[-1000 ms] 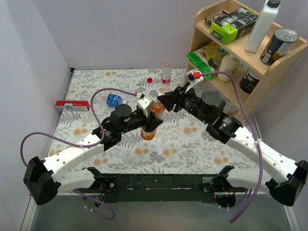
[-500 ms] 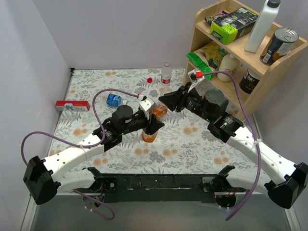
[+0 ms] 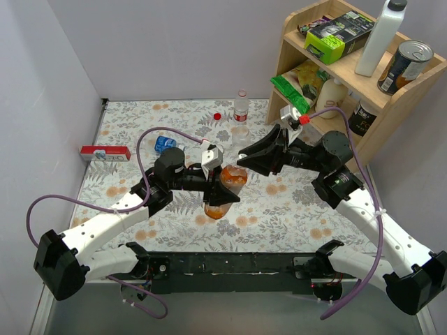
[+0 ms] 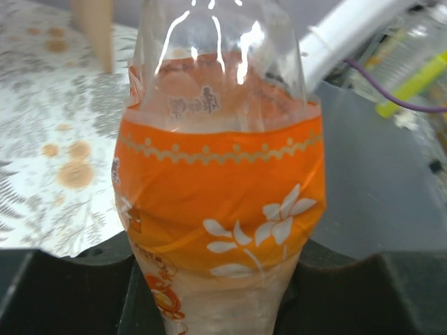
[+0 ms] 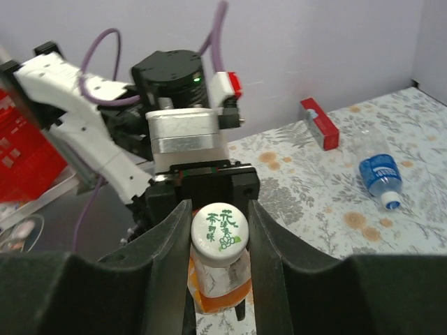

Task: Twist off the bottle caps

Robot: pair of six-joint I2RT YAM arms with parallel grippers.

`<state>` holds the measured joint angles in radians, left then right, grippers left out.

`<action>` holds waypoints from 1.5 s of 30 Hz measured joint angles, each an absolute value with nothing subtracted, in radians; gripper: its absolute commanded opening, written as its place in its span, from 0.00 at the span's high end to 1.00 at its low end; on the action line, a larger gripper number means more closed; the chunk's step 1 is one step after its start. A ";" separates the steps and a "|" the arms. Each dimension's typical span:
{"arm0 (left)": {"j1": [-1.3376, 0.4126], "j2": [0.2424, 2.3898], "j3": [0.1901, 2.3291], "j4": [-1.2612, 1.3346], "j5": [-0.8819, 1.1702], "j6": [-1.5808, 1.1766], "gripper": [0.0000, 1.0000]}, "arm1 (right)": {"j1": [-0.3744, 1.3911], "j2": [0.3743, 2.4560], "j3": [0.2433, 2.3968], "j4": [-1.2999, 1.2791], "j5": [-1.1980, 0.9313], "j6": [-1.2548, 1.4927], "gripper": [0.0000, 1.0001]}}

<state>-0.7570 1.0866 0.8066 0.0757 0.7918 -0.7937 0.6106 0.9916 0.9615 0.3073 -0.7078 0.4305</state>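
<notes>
**Right gripper closes on the orange bottle's cap**

The right gripper [image 5: 219, 236] now has its two fingers pressed against either side of the white cap [image 5: 219, 229] with green print. A second ago they stood wider around it. The right arm has also shifted in that time, and its wrist sits further right in the top view.

The left gripper [image 3: 222, 197] stays clamped on the lower body of the orange bottle [image 4: 220, 188]. It holds the bottle off the table near the middle, tilted with its top toward the right arm. The bottle now sits a little nearer than it did a second ago.

With the body braced and the cap pinched, the grip looks set, so turning the cap is likely the next step. The cap is still on.

At the far side, a loose red cap [image 3: 217, 116] lies just left of an upright clear bottle [image 3: 241, 105]. A blue-labelled bottle [image 3: 165, 144] lies on its side to the far left.
</notes>
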 measured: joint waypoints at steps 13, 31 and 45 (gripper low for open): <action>-0.749 1.097 0.807 0.096 1.050 -0.827 0.62 | 0.604 0.994 0.975 0.369 -0.961 0.384 0.81; -0.750 1.102 0.807 0.078 0.806 -0.792 0.60 | 0.603 0.834 0.958 0.208 -0.614 0.281 0.15; -0.750 1.087 0.807 0.037 0.483 -0.754 0.59 | 0.739 0.860 0.857 0.231 -0.166 0.488 0.35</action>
